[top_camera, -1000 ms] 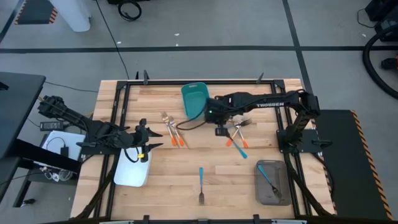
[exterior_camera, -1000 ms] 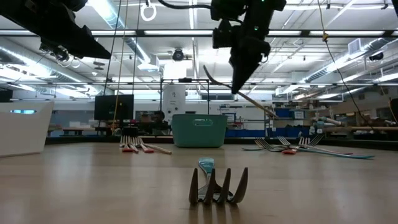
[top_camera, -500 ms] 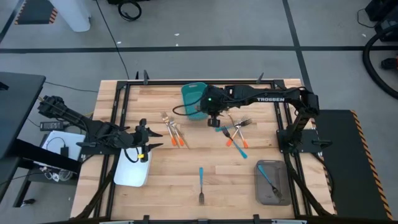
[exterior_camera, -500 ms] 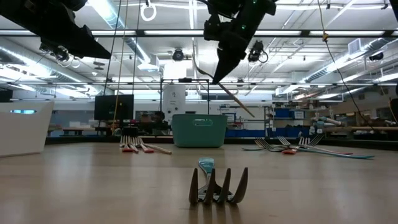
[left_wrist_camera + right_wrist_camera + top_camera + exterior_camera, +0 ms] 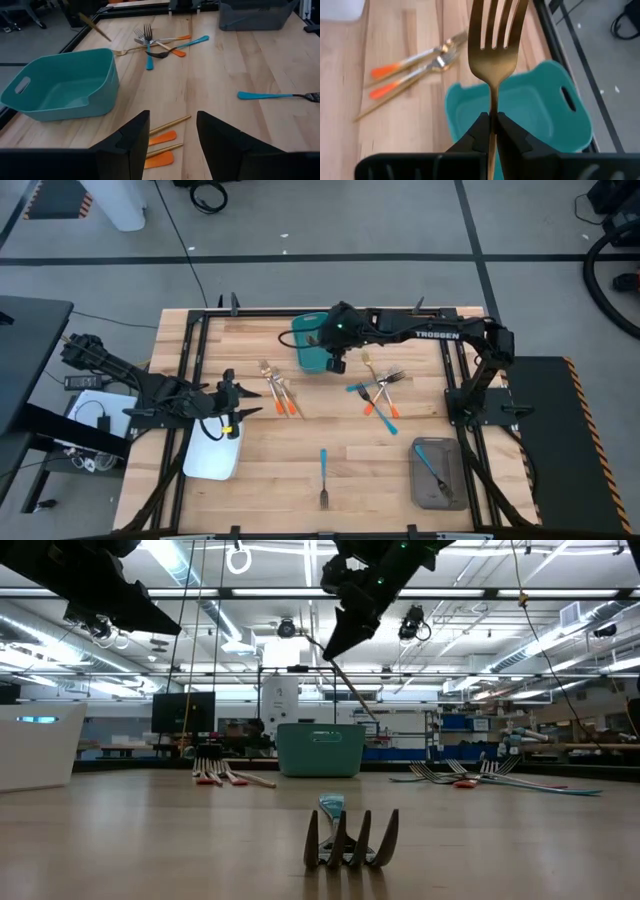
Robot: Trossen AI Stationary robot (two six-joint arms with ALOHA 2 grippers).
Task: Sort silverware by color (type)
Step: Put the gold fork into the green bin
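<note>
Right tool [image 5: 493, 131] at your twelve o'clock pinches an all-gold metal fork [image 5: 493, 45] over the teal plastic bin [image 5: 310, 340]; left tool [image 5: 172, 137] gapes, empty.

— Where is the right arm?

— It reaches from its base at the right edge of the tabletop [image 5: 260, 450] far across toward the left, stretched long and nearly straight along the far side. The right gripper [image 5: 334, 360] sits past the middle of the tabletop, raised well above the surface, its wrist tipped downward.

— And its fingers?

— The fingers [image 5: 481, 131] are pinched tight together, clamping the thin stem of a gold fork [image 5: 493, 47] whose tines point away from the wrist.

— The left arm?

— It waits low at the near left of the tabletop, folded back. The left gripper [image 5: 232, 412] points right, its two fingers [image 5: 129, 145] spread wide apart with nothing between them.
</note>
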